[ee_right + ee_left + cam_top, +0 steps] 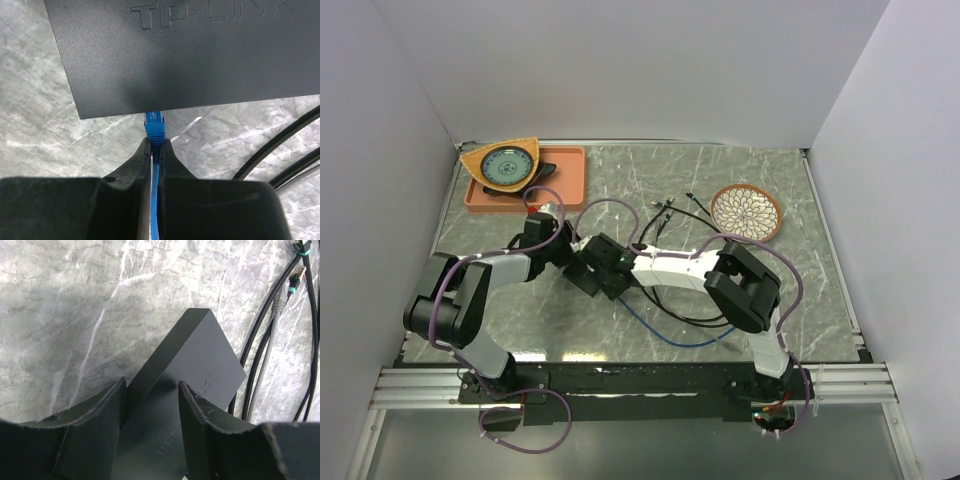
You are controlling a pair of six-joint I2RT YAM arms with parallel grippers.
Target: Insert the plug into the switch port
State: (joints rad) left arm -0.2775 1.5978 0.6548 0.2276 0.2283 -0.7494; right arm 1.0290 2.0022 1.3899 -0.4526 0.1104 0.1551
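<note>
The switch is a flat matte-black box (205, 357), lying mid-table between both arms (605, 262). My left gripper (150, 385) straddles one corner of it, one finger (100, 415) against its narrow side and the other (200, 420) on its lettered face. My right gripper (156, 141) is shut on a blue cable (154, 200) just behind its blue plug (154, 125). The plug's tip meets the near long edge of the switch (190, 55). The switch port itself is hidden under that edge.
An orange tray (567, 185) with a round dish (505, 165) sits at the back left. A patterned plate (747, 212) is at the back right. Loose black cables (685, 212) lie beside the switch, seen with their connectors (295, 277). The blue cable trails forward (665, 338).
</note>
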